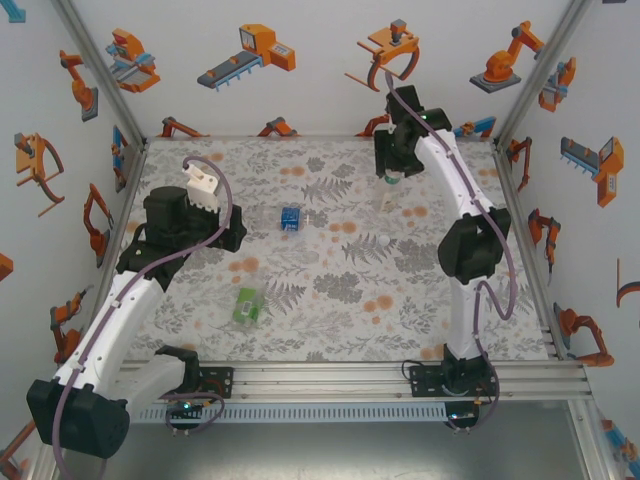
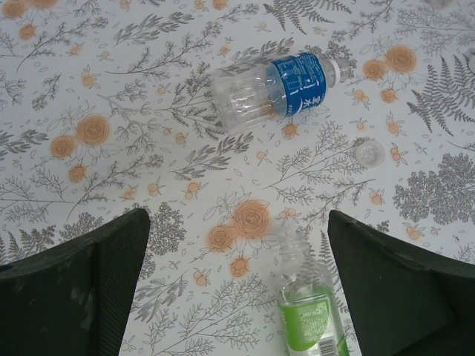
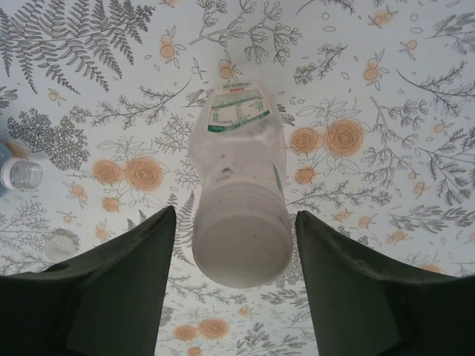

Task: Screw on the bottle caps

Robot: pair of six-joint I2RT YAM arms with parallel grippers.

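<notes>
The green-labelled bottle (image 2: pixel 312 319) (image 1: pixel 246 305) lies on its side with its open neck pointing up the left wrist view. My left gripper (image 2: pixel 237 245) (image 1: pixel 228 238) hangs open above it, the neck nearer the right finger. Farther off lies the blue-labelled bottle (image 2: pixel 278 87) (image 1: pixel 291 218), uncapped, with a pale cap (image 2: pixel 369 152) on the cloth close to its neck. The slim green-and-white bottle (image 3: pixel 239 193) (image 1: pixel 385 190) stands at the back right. My right gripper (image 3: pixel 236 222) (image 1: pixel 390 170) is open, one finger on each side of the bottle's near end, with gaps on both sides.
The floral tablecloth (image 1: pixel 330 290) covers the table, fenced by printed walls and aluminium posts. In the right wrist view a loose cap (image 3: pixel 61 243) and the blue bottle's open neck (image 3: pixel 21 174) sit at the left edge. The right arm's elbow (image 1: pixel 474 245) hangs over the right side.
</notes>
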